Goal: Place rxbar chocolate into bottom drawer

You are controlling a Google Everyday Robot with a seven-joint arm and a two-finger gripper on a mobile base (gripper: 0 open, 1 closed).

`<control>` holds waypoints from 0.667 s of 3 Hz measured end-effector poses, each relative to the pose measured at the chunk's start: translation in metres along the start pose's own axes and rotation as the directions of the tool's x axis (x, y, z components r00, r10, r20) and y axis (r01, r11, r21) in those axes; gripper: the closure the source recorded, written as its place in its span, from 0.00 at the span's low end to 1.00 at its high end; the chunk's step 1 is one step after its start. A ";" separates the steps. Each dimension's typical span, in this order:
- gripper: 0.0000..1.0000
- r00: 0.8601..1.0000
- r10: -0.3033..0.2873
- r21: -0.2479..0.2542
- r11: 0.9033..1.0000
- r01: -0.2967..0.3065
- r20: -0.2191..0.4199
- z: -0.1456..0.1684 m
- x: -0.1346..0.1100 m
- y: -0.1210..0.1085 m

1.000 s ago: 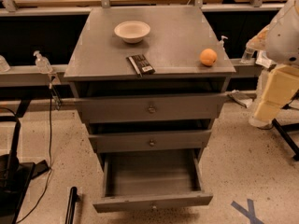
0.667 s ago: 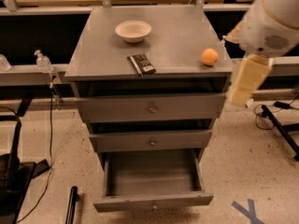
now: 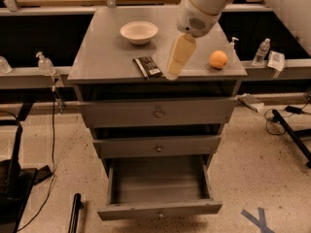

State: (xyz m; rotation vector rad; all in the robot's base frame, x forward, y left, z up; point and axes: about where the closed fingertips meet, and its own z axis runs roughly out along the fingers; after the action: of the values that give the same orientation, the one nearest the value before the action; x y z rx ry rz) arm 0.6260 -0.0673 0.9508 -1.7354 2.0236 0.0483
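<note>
Rxbar chocolate (image 3: 148, 67) untouched on counter (image 3: 107, 57); gripper (image 3: 174, 68) newly arrived beside it.
Within the last second the arm swung in from right of the cabinet; the gripper now hangs over the counter's front, just right of the bar, between it and the orange (image 3: 218, 59). Open or closed: cannot tell. Bar, orange and bowl (image 3: 139, 32) have not shifted. Reads as approach for the pick, grasp not yet made. Bottom drawer (image 3: 160, 208) pulled out, tray looks empty and ready; bowl appears empty; two upper drawers (image 3: 158, 111) are partly open.
</note>
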 end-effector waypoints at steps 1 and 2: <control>0.00 0.992 0.123 0.007 0.992 -0.123 0.023 0.037 -0.035 -0.040; 0.00 0.946 0.314 0.046 0.949 -0.311 -0.079 0.077 -0.053 -0.062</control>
State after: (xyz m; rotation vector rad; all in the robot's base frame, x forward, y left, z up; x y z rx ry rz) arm 0.7143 -0.0057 0.9193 -1.4020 2.3322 0.0435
